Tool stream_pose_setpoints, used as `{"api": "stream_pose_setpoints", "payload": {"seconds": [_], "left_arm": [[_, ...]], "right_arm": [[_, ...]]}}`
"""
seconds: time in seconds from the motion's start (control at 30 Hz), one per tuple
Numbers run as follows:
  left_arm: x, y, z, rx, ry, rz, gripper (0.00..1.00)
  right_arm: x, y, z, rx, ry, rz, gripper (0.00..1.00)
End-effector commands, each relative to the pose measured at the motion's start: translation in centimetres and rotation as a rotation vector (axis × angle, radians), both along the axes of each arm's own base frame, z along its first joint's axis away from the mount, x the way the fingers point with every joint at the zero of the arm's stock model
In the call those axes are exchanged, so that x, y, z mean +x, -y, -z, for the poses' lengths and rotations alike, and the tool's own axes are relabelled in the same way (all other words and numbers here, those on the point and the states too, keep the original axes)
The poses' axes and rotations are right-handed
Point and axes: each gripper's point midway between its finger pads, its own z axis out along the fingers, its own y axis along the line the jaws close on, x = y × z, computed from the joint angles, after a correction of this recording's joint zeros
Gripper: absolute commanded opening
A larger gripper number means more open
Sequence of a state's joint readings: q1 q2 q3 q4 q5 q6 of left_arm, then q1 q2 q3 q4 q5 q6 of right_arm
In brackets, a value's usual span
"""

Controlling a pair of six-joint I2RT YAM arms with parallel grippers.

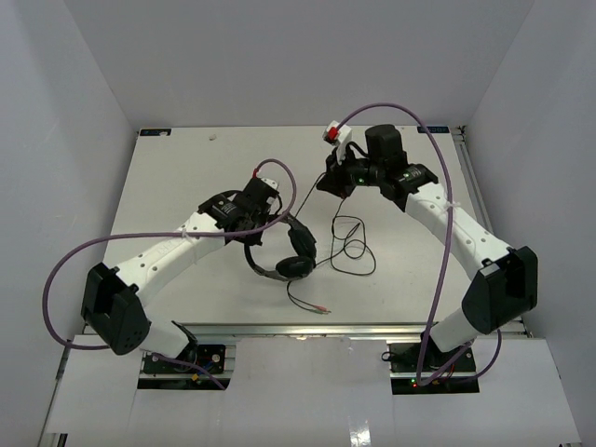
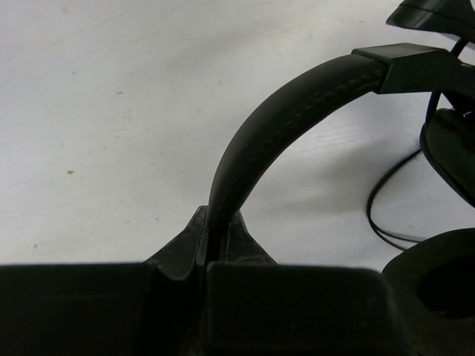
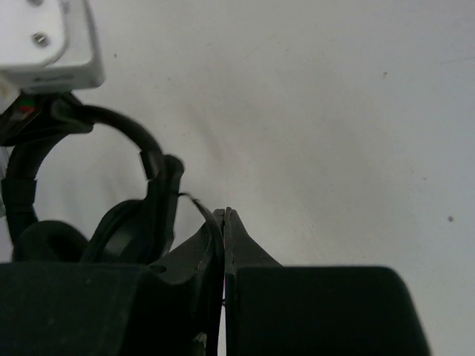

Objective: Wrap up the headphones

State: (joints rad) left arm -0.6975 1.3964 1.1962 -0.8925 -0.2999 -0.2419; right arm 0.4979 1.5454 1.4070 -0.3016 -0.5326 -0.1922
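Observation:
The black headphones are held just above the white table at mid-left, earcups hanging low. My left gripper is shut on the curved headband, which rises from between the fingers in the left wrist view. A padded earcup shows at the lower right there. My right gripper is shut on the thin dark cable, which runs from the headphones into the closed jaws. The slack cable loops on the table. Its reddish plug end lies near the front edge.
Thick purple robot cables arch over the left arm and the right arm. White walls enclose the table on three sides. The left arm's white wrist block shows at the top left of the right wrist view.

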Motion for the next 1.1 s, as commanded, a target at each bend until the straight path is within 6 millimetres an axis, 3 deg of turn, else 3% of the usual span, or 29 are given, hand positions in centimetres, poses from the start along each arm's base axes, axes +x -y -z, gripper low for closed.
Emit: {"api": "stream_pose_setpoints", "payload": {"seconds": [0.0, 0.27, 0.37, 0.5, 0.63, 0.83, 0.87, 1.07], "left_arm": [[2.4, -3.3, -2.9, 0.15, 0.134, -0.224, 0.0], [4.7, -2.5, -3.0, 0.124, 0.196, -0.35, 0.0], [5.4, -1.5, -3.4, 0.029, 0.235, -0.387, 0.0], [5.7, 0.1, -5.0, -0.145, 0.279, -0.393, 0.0], [5.3, 1.3, -7.2, -0.297, 0.309, -0.383, 0.0], [4.4, 0.7, -9.6, -0.418, 0.373, -0.421, 0.0], [4.4, 0.8, -9.7, -0.423, 0.377, -0.421, 0.0], [2.8, 1.3, -12.0, -0.589, 0.389, -0.397, 0.0]], "right_arm": [[-4.5, -1.3, -1.0, 0.029, 0.013, -0.069, 0.08], [-11.7, -5.9, -0.4, 0.156, -0.061, -0.25, 0.08], [-13.6, -6.5, 1.7, 0.192, -0.154, -0.249, 0.08], [-15.4, -6.6, 3.2, 0.27, -0.172, -0.257, 0.08], [-16.6, -6.8, 4.7, 0.287, -0.153, -0.245, 0.08], [-19.0, -6.9, 4.5, 0.347, -0.1, -0.27, 0.11], [-19.1, -7.1, 4.0, 0.361, -0.084, -0.271, 0.11], [-18.7, -7.2, 6.0, 0.348, -0.029, -0.193, 0.16]]}}
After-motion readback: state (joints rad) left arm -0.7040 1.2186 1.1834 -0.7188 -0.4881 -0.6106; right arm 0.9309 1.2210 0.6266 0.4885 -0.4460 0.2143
